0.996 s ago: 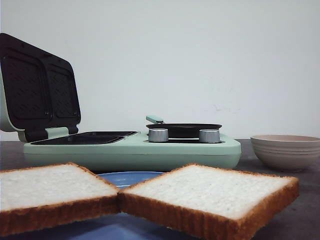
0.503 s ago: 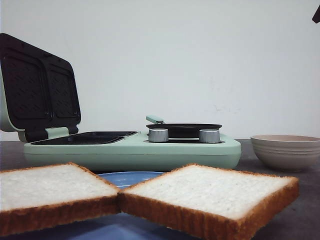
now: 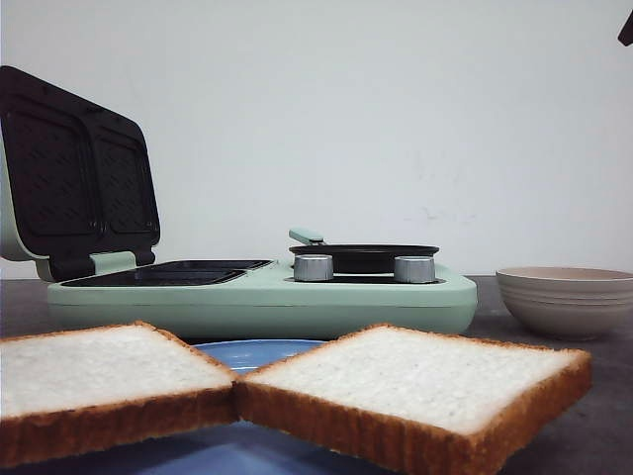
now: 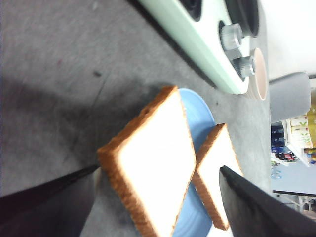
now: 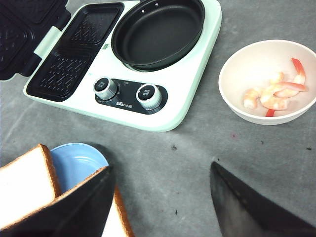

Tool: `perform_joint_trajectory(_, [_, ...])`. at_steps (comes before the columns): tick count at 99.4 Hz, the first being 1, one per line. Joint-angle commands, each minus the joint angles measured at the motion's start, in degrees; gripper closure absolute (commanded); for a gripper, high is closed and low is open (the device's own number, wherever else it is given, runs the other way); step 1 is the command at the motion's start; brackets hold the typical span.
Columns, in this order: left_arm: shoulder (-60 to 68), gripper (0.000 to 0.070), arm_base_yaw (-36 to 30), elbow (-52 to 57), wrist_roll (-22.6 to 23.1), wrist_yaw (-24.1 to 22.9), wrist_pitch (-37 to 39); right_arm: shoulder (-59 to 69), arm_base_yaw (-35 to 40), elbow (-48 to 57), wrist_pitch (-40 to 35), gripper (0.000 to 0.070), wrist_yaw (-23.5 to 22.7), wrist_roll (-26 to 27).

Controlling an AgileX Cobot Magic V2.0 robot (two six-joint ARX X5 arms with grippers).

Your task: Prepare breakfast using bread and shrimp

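Observation:
Two square slices of white bread lie on a blue plate (image 3: 259, 351) at the table's near edge, the left slice (image 3: 94, 371) and the right slice (image 3: 415, 376) touching at a corner. In the left wrist view my left gripper (image 4: 159, 168) is open, hovering above the slices (image 4: 155, 163), one finger (image 4: 44, 192) on each side. My right gripper (image 5: 159, 168) is open and empty over bare table beside the plate (image 5: 79, 160). Pink shrimp (image 5: 274, 94) lie in a beige bowl (image 5: 232, 74) to the right of the cooker.
A mint-green breakfast maker (image 3: 267, 297) stands behind the plate, its lid (image 3: 74, 173) raised at the left. It has two dark sandwich plates (image 5: 74, 54), a black pan (image 5: 158, 34) and two knobs (image 5: 148, 94). A dark arm part (image 3: 625, 30) shows at the top right.
A dark arm part has come into the top right corner of the front view. The bread, plate, cooker and bowl have not moved.

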Motion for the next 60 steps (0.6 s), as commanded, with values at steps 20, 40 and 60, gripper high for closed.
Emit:
perform_joint_trajectory(20, [0.0,0.0235,-0.2,-1.5,-0.5,0.3,-1.6,0.2,0.2,0.9,0.6,0.0323,-0.2,0.2])
perform_joint_trajectory(40, [0.1,0.0236,-1.6,-3.7,-0.6,0.9,-0.2,0.2,0.2,0.9,0.7,0.0323,-0.2,0.2])
perform_joint_trajectory(60, [0.4,0.0236,-2.8,-5.0,-1.7,0.6,2.4,0.2,0.2,0.9,0.8,0.0323,-0.1,0.2])
